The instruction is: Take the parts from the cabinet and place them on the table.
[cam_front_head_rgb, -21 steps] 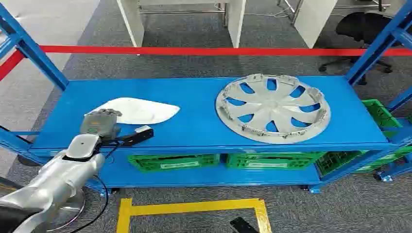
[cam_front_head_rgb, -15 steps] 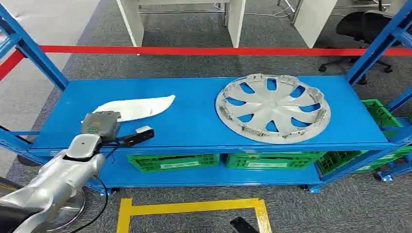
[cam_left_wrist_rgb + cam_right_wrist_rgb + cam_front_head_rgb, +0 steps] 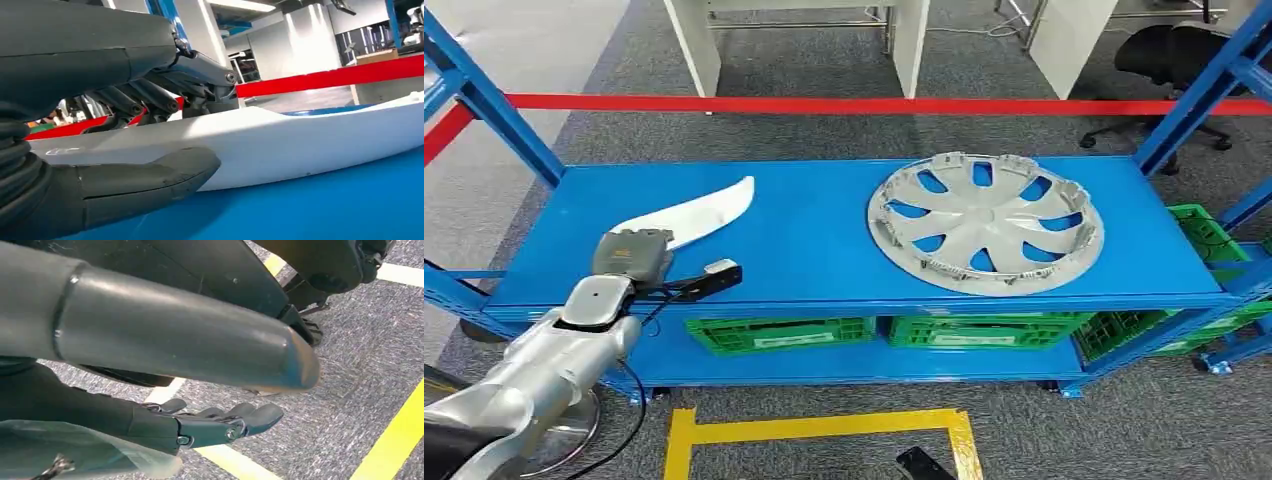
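Note:
A white, curved panel part [image 3: 699, 213] lies at the left of the blue shelf [image 3: 824, 250], its far tip tilted up off the surface. My left hand [image 3: 631, 253] grips its near end. In the left wrist view the thumb [image 3: 150, 175] sits under the white part [image 3: 300, 145] and the dark fingers [image 3: 150, 97] curl over its upper edge. A silver wheel cover [image 3: 986, 222] lies flat on the right half of the shelf, untouched. My right hand [image 3: 210, 425] hangs above the floor with its fingers stretched out and nothing in them.
Green crates [image 3: 781, 332] fill the lower shelf level. Blue uprights [image 3: 484, 95] stand at both shelf ends and a red tape barrier [image 3: 874, 104] runs behind. Yellow floor marking [image 3: 814, 428] lies in front; an office chair [image 3: 1169, 55] stands far right.
The white part has turned and tipped: its far end swung left and rose off the shelf while my left hand kept hold of the near end. The wheel cover has not moved.

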Robot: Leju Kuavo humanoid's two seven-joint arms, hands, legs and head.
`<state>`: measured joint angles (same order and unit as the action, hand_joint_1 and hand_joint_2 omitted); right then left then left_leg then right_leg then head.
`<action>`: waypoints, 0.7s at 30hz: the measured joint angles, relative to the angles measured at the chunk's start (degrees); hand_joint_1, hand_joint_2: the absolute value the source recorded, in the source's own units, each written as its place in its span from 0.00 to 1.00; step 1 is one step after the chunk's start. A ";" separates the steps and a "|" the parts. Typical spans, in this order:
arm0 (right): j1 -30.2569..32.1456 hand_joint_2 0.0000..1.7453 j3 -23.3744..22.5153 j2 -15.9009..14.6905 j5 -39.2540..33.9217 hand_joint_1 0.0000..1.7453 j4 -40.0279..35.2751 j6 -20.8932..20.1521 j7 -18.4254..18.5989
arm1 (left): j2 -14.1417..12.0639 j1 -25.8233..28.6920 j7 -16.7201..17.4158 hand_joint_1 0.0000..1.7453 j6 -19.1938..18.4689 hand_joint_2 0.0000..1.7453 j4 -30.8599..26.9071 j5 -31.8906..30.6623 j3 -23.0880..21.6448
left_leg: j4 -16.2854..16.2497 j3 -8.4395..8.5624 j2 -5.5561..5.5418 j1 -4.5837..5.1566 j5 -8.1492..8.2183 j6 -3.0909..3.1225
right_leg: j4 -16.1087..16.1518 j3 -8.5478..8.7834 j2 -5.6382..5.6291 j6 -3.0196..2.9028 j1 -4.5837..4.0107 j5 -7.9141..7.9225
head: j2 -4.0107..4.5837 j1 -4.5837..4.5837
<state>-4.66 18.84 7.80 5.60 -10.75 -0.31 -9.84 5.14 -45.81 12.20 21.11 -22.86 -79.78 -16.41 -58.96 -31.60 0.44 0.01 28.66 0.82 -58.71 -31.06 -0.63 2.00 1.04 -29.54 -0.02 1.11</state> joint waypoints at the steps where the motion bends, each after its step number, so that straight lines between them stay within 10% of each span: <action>1: 0.00 0.00 0.00 0.00 0.00 0.00 0.00 0.00 -0.07 | 0.00 0.00 0.00 1.00 0.00 1.00 0.00 0.00 0.02 | 0.00 0.00 0.00 0.00 0.00 0.00 | 0.00 0.00 0.00 0.00 0.00 0.00 | 0.00 0.02; 13: -0.10 0.00 -0.07 0.00 0.26 0.00 0.00 0.20 -3.87 | -0.13 1.15 0.02 1.00 4.55 1.00 0.00 -2.38 0.13 | 0.00 -0.01 0.00 0.00 0.00 0.00 | 0.00 0.00 0.00 0.00 0.00 0.00 | 0.00 0.02; 21: 0.02 0.00 -0.81 0.00 1.01 0.00 -0.02 0.92 -5.64 | -0.50 5.09 -14.76 1.00 18.14 1.00 -2.36 3.17 4.02 | 0.00 -0.02 0.01 0.00 0.01 -0.01 | 0.00 -0.04 -0.03 0.00 0.00 -0.01 | 0.00 0.00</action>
<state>-4.65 18.03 7.80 6.60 -10.78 0.61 -15.48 4.63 -40.72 -2.56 39.26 -25.23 -76.61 -12.39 -58.96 -31.62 0.45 0.01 28.67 0.81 -58.71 -31.09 -0.66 2.00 1.04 -29.54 -0.02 1.11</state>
